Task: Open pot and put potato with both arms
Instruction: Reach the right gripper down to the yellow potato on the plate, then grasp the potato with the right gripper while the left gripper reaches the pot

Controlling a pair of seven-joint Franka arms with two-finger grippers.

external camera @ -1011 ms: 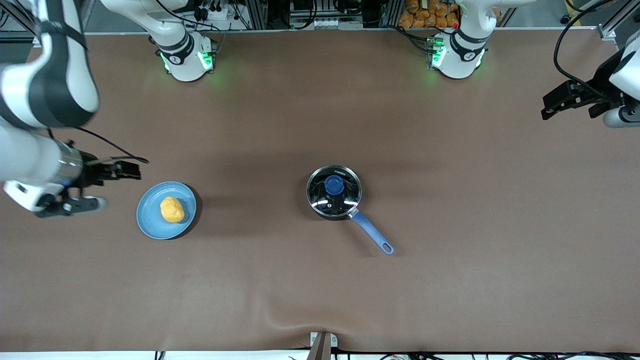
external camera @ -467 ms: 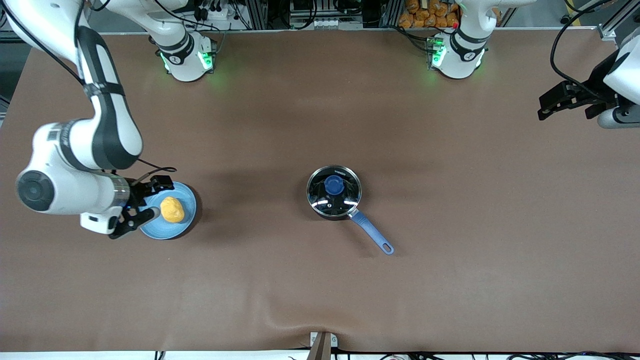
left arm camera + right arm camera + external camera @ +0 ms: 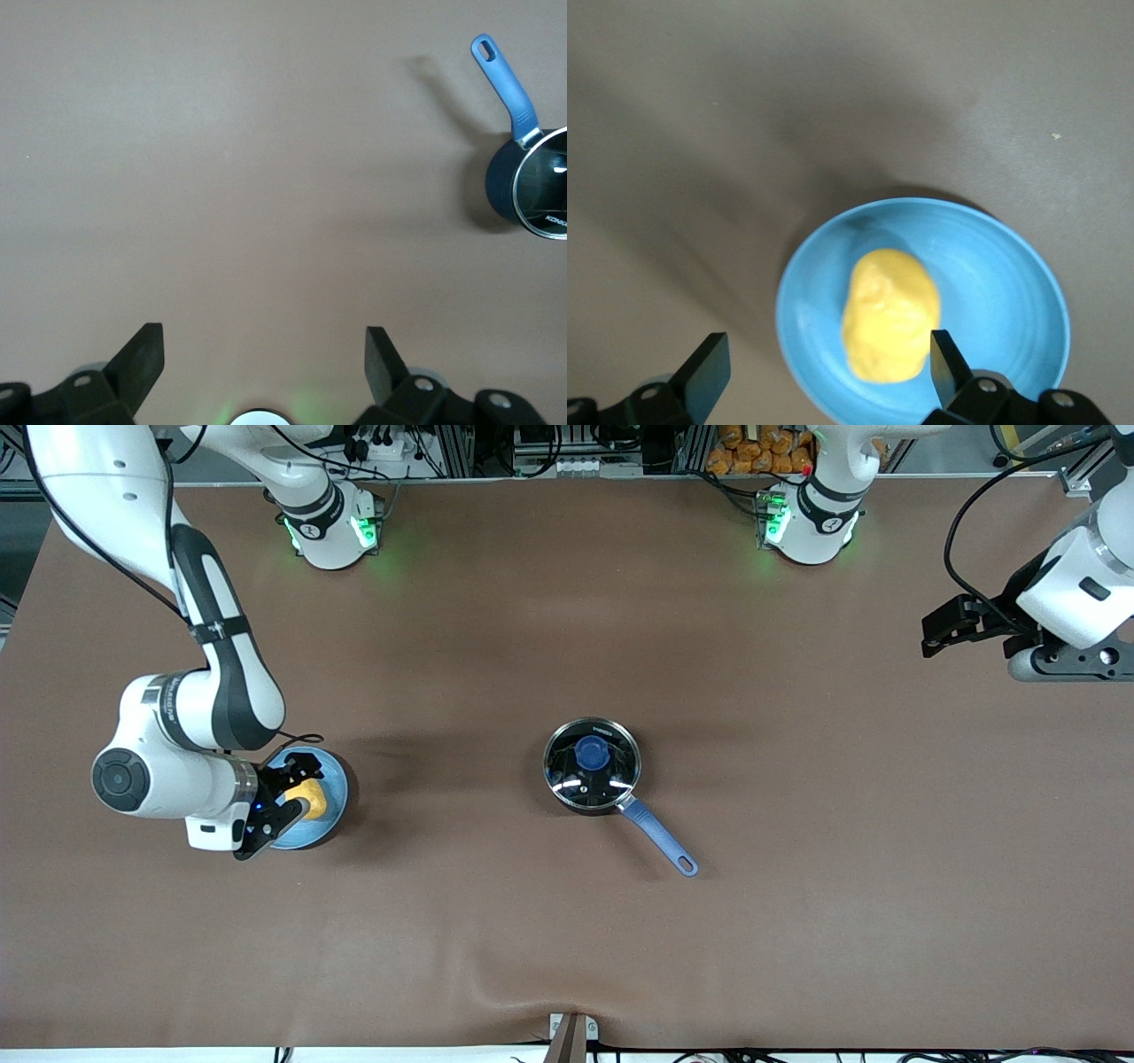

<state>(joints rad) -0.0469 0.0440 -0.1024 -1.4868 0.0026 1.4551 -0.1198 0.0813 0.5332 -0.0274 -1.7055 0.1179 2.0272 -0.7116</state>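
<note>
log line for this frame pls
right gripper: open, over potato on plate | left gripper: open, moves over bare table at left arm's end | pot: lid on

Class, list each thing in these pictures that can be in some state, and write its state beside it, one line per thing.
pot: upright on the table, closed.
lid: seated on the pot.
potato: lying on the plate, not gripped.
plate: flat on the table, holding the potato.
right gripper: open, over the potato.
left gripper: open, empty, over bare table toward the left arm's end.
</note>
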